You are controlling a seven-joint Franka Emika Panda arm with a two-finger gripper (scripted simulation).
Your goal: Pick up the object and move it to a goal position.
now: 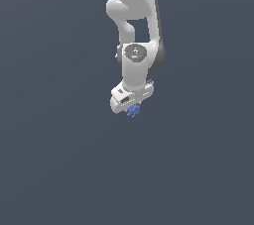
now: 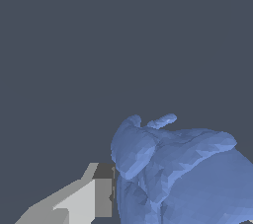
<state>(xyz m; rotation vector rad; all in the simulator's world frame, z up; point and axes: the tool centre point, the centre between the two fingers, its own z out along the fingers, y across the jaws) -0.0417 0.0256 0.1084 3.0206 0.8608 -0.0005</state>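
Flat slate-grey fills everything around the white arm (image 1: pixel 135 26); no table edge, wall, or floor line can be made out in either view, so the background (image 1: pixel 49 169) reads as one even, featureless field. The arm hangs down from the top of the exterior view. At its lower end the gripper (image 1: pixel 133 108) is clenched on the blue object (image 1: pixel 133 111), a small knobbly lump. In the wrist view the object (image 2: pixel 178 173) looms large, pressed against one grey finger (image 2: pixel 101 196).
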